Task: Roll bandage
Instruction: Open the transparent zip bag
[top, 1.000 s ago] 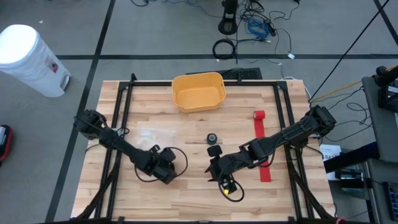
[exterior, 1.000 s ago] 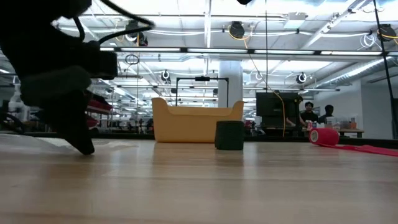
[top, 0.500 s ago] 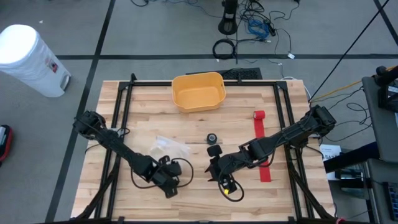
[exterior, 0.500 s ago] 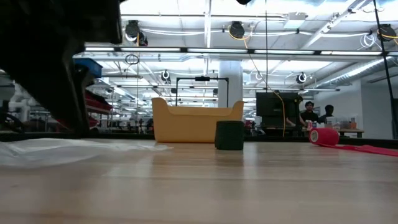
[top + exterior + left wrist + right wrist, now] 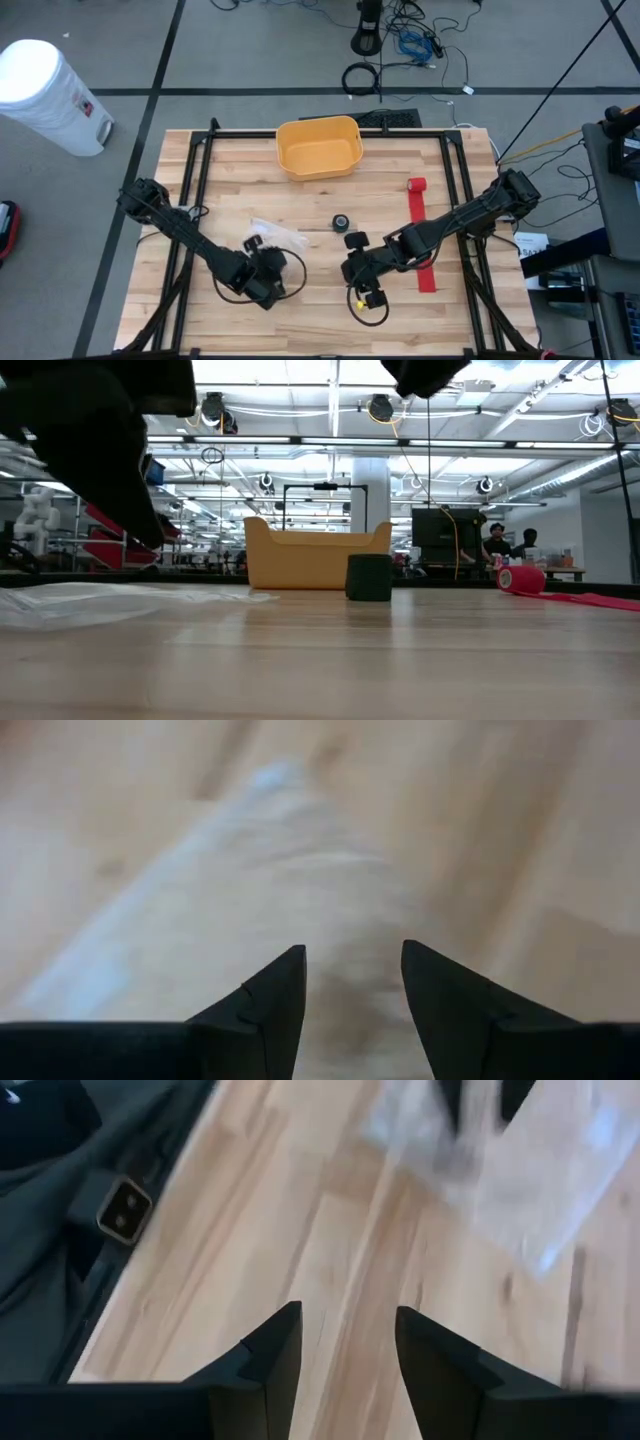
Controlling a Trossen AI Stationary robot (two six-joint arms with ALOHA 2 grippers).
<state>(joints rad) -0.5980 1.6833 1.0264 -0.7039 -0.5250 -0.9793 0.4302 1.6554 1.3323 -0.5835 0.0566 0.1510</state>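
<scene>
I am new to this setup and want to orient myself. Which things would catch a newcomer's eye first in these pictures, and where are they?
The yellow bin stands at the table's far edge, in the middle. A red bandage lies partly unrolled on the right side, its roll end toward the far edge. Near the table's middle sit a small black roll and a clear plastic wrapper, with the left end effector and right end effector both open and empty nearby.

A yellow plastic bin (image 5: 319, 146) sat at the far edge of the wooden table (image 5: 240, 190); a partly unrolled red bandage (image 5: 420, 231) lay right, near a small black roll (image 5: 341, 222).
</scene>
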